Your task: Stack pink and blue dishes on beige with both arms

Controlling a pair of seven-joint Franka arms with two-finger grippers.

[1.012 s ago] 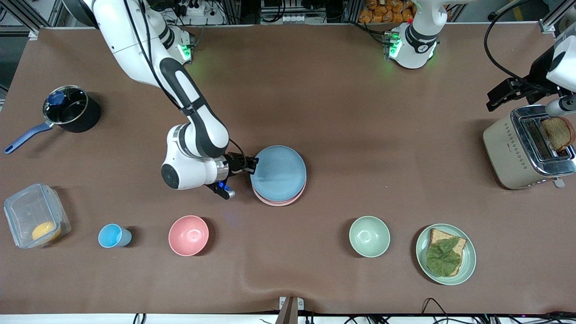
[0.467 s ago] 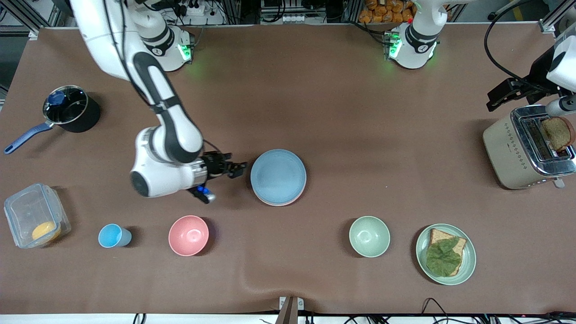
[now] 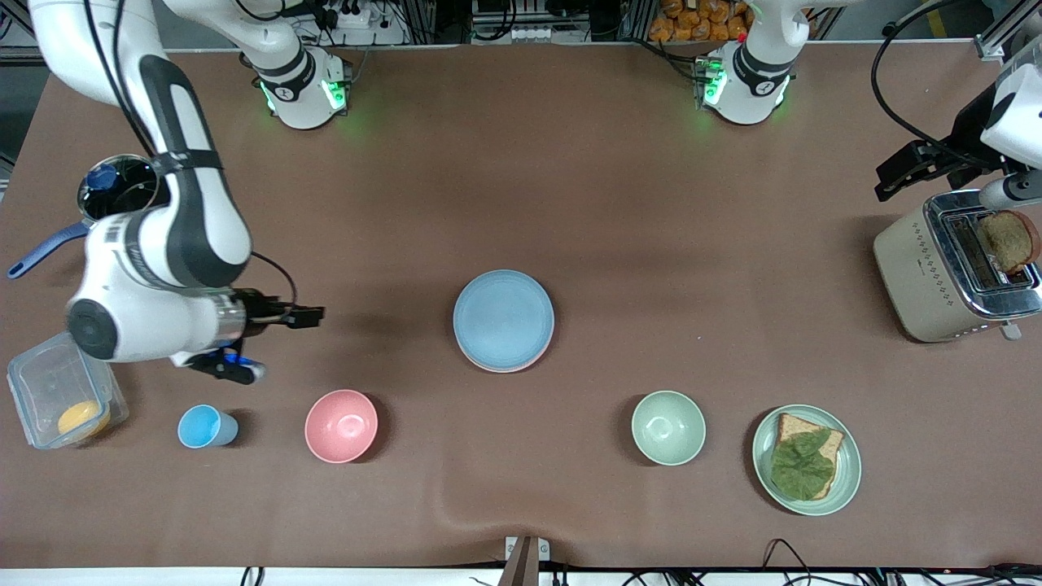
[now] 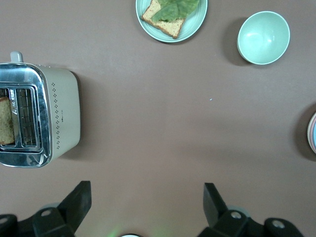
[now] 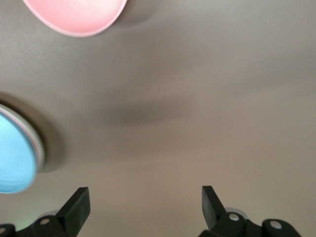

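The light blue plate (image 3: pixel 503 317) lies on top of a stack in the middle of the table. Only a thin crescent of the pink plate (image 3: pixel 506 369) shows under its rim, and the beige plate is hidden beneath them. An edge of this stack (image 4: pixel 312 133) also appears in the left wrist view. My right gripper (image 3: pixel 313 312) (image 5: pixel 144 200) is open and empty over bare table, well off the stack toward the right arm's end. My left gripper (image 3: pixel 912 167) (image 4: pixel 146 195) waits open and empty, high up beside the toaster.
A pink bowl (image 3: pixel 342 426) (image 5: pixel 74 15) and a blue cup (image 3: pixel 207 426) (image 5: pixel 15 158) sit near the right gripper, with a clear container (image 3: pixel 65 391) and a pot (image 3: pixel 130 195) beside the arm. A green bowl (image 3: pixel 668 427), a green sandwich plate (image 3: pixel 851 468) and a toaster (image 3: pixel 912 268) stand at the left arm's end.
My right gripper let go of the blue plate's rim, which settled flat on the stack. It then drew back toward the right arm's end. The left arm held still.
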